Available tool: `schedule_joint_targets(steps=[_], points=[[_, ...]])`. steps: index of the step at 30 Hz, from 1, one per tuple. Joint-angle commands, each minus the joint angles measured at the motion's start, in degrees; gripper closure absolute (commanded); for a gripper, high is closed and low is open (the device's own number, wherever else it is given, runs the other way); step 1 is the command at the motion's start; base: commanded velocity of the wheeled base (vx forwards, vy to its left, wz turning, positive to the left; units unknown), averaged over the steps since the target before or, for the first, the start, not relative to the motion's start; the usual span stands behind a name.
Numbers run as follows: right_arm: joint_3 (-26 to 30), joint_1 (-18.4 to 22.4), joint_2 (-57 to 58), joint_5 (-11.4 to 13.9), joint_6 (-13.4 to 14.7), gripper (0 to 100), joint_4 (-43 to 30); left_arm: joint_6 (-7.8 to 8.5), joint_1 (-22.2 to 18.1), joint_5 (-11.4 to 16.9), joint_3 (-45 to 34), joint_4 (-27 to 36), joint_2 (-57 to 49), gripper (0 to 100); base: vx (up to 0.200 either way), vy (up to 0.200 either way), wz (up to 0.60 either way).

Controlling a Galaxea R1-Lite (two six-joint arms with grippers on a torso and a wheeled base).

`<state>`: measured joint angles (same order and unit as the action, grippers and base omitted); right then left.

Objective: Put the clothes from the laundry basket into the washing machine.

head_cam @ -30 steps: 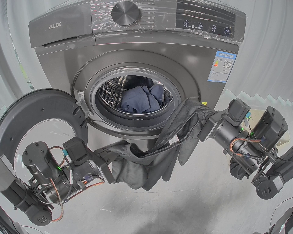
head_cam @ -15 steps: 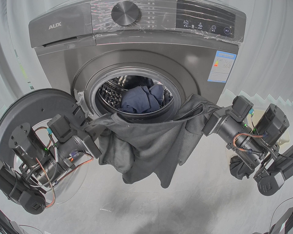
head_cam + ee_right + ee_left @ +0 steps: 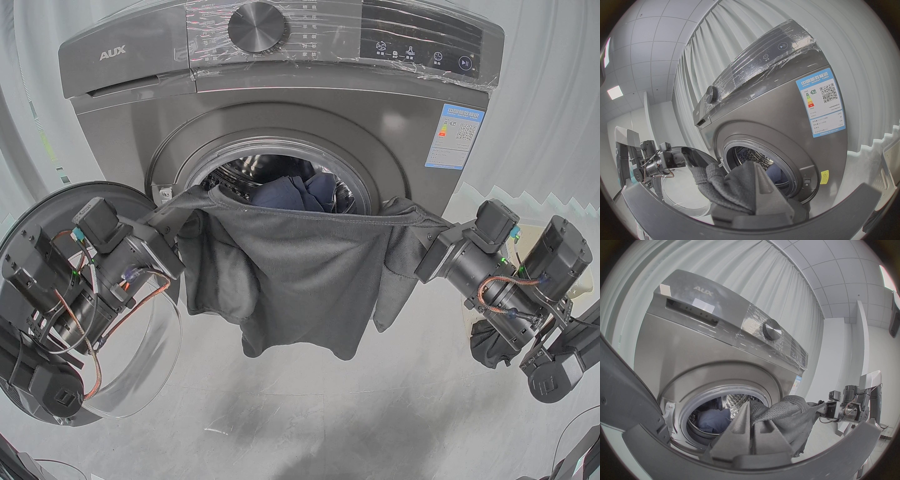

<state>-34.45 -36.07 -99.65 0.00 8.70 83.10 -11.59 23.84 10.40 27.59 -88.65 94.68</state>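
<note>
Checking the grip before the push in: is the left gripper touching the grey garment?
Touching. The left wrist view shows the left gripper shut on the grey garment, the cloth clamped at its tip.

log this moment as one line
left gripper: jaws shut on dark garment | right gripper: jaws shut on it | garment spread before washing machine opening | blue clothes in drum
</note>
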Motion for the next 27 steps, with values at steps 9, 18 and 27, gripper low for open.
schedule_joint_targets(steps=[9, 18, 27], points=[[-1.1, 0.7, 1.7, 0.0, -0.3, 100, 0.0, 0.17, -0.9, -0.4, 0.9, 0.0, -0.5, 100, 0.0, 0.0, 0.0], [-2.0, 1.1, 2.5, 0.0, -0.4, 100, -0.1, 0.26, -0.6, -0.5, 1.0, 0.0, -0.5, 100, 0.0, 0.0, 0.0], [0.1, 0.7, 1.8, -0.1, -0.1, 100, -0.2, 0.34, 3.6, -0.4, 0.2, 0.0, 0.4, 100, 0.0, 0.0, 0.0]])
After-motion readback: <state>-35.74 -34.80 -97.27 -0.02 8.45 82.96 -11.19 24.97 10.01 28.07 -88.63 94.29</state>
